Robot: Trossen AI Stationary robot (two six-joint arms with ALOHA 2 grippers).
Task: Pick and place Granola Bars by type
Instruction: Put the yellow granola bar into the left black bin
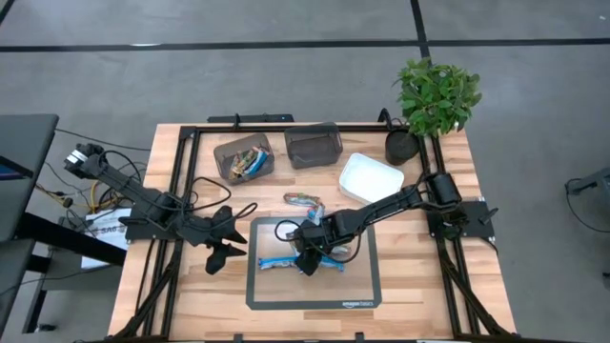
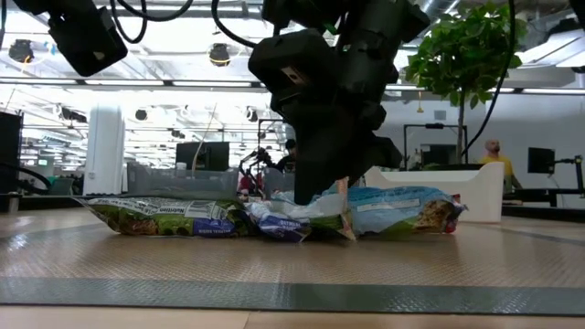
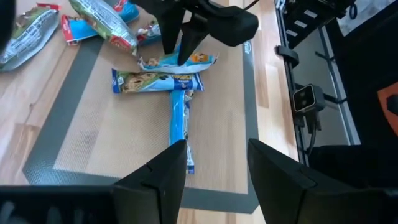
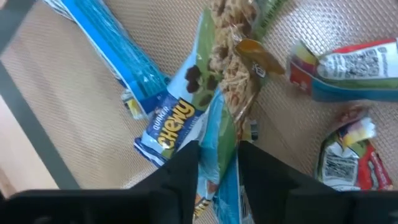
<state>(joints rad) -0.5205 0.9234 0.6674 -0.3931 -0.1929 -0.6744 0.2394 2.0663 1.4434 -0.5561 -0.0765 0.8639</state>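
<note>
The high camera hangs above the wooden table [image 1: 191,286] and looks steeply down at a slant, far enough off to take in the whole top, both arms and the floor around. The low camera sits at table height, close to the grey mat [image 2: 274,292], facing level across it into the room behind. The left wrist camera looks forward and down past its own fingers [image 3: 165,180] from a moderate height, over the mat [image 3: 81,155] towards the right arm. The right wrist camera points almost straight down, very near the pile of granola bars [image 4: 180,118]. All four share that pile on the mat [image 1: 357,286].
</note>
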